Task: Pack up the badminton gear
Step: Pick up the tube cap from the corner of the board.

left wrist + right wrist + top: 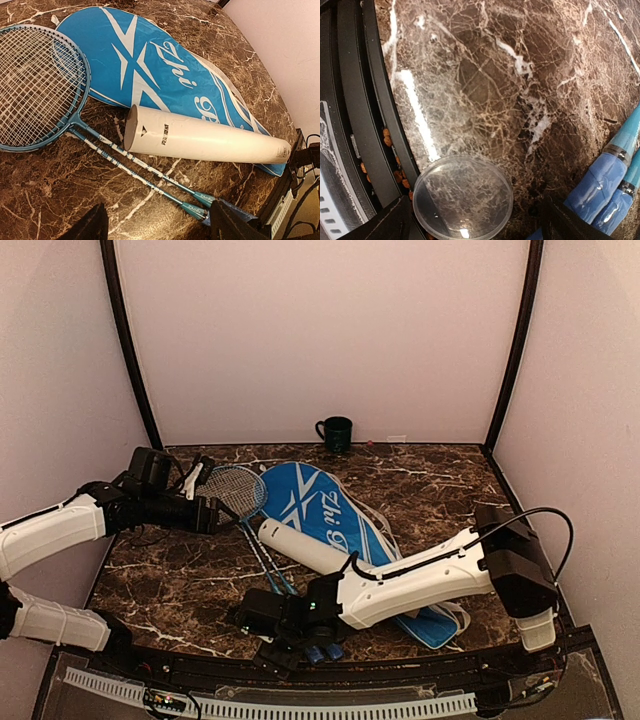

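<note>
- A dark brown marble table [430,490] with white veins sits inside a pale-walled booth, and two white robot arms reach over it from the near edge.
- A blue racket cover [318,508] with white lettering lies flat at the middle of the table, slanting from the far left toward the near right.
- A long white tube [305,550] lies on its side, partly across the cover. Its left end is just beside the racket shafts.
- Two rackets [232,490] lie stacked left of the cover, with their strung heads toward the far side. Their thin shafts run down to blue handles [600,185] at the near edge.
- The left gripper [210,512] hovers by the racket heads. In its wrist view the fingers [85,227] are spread wide, with nothing between them.
- The right arm stretches leftward along the near edge, so the right gripper [250,618] sits low over the marble, just left of the handles.
- Its jaws are wide apart — a clear round lid [462,197] lies flat between them at the table's black rim, and neither finger can be seen touching it.
- A dark green mug [335,432] stands against the back wall, well apart from everything else.
</note>
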{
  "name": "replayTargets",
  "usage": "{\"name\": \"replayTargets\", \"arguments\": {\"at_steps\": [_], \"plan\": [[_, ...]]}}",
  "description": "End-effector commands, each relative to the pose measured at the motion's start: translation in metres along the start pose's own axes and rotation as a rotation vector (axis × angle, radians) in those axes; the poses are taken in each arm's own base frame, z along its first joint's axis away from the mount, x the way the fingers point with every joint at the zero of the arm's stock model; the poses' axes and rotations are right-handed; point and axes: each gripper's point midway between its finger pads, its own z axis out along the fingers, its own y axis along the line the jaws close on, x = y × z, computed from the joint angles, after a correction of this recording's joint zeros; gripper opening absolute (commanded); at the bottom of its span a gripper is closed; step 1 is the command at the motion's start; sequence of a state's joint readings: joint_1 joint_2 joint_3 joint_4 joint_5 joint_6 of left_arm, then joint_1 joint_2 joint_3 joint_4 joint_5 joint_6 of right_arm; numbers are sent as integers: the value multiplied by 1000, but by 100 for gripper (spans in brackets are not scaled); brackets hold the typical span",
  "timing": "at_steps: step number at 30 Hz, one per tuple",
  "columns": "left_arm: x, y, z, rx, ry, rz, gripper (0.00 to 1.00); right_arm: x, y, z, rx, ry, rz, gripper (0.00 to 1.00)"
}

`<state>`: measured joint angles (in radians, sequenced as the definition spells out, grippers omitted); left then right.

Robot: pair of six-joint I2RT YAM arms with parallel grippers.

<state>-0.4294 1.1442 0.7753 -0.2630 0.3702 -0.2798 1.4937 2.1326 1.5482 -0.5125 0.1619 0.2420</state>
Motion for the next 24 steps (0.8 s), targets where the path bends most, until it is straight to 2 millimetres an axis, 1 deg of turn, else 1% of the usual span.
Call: {"name": "replayTargets", "arguments": {"at_steps": [1, 6, 9, 11, 13, 15, 17, 21, 24], "plan": [[2, 1, 1, 8, 3, 11, 72, -2, 0, 2, 26, 5, -43, 90], [1, 2, 2, 7, 5, 10, 72, 6, 3, 7, 50, 36, -79, 90], [2, 2, 3, 7, 8, 8, 72, 8, 5, 9, 43, 36, -72, 87], [2, 3, 3, 6, 9, 7, 72, 6, 5, 8, 38, 29, -66, 83], [3, 3, 4, 7, 11, 3, 72, 5, 5, 6, 42, 19, -59, 77], [4, 2, 4, 11, 11, -4, 72, 1, 4, 2, 43, -1, -53, 70], [5, 0, 3, 24, 9, -19, 72, -3, 3, -2, 43, -26, -42, 66], [11, -5, 1, 64, 8, -68, 72, -14, 1, -16, 39, -89, -16, 62], [23, -10, -1, 98, 33, -103, 72, -24, -4, -30, 45, -150, 14, 61]]}}
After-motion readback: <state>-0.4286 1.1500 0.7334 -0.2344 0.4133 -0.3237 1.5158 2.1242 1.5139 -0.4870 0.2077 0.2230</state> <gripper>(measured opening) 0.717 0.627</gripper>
